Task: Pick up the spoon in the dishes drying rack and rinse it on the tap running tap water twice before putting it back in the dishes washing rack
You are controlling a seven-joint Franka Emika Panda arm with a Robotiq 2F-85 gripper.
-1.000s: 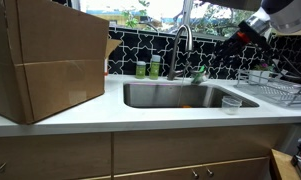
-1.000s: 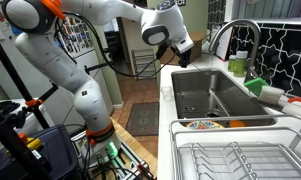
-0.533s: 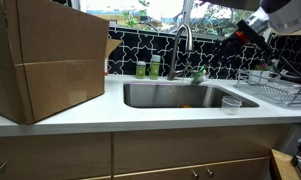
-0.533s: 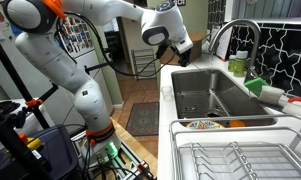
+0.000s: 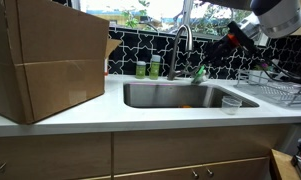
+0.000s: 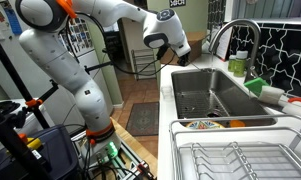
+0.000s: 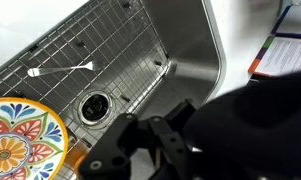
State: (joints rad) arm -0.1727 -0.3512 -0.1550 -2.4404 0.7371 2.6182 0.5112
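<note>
Rinse step: my jaws are closed tight, probably holding something thin, above the sink (image 7: 195, 50). Next I must keep them closed and hold it under the running tap.

In the wrist view the pincer (image 7: 158, 138) is looming dark and out of focus, running off the lower edge and covering part of the sink grid (image 7: 120, 45); the painted plate (image 7: 18, 140) is being cut by the left and bottom edges, and the thin utensil (image 7: 60, 69) is showing too small to tell spoon from fork. In an exterior view the cardboard box (image 5: 45, 65) is spilling past the left edge, the drying rack (image 5: 280, 93) past the right, and the arm (image 5: 275, 12) past the top.
</note>
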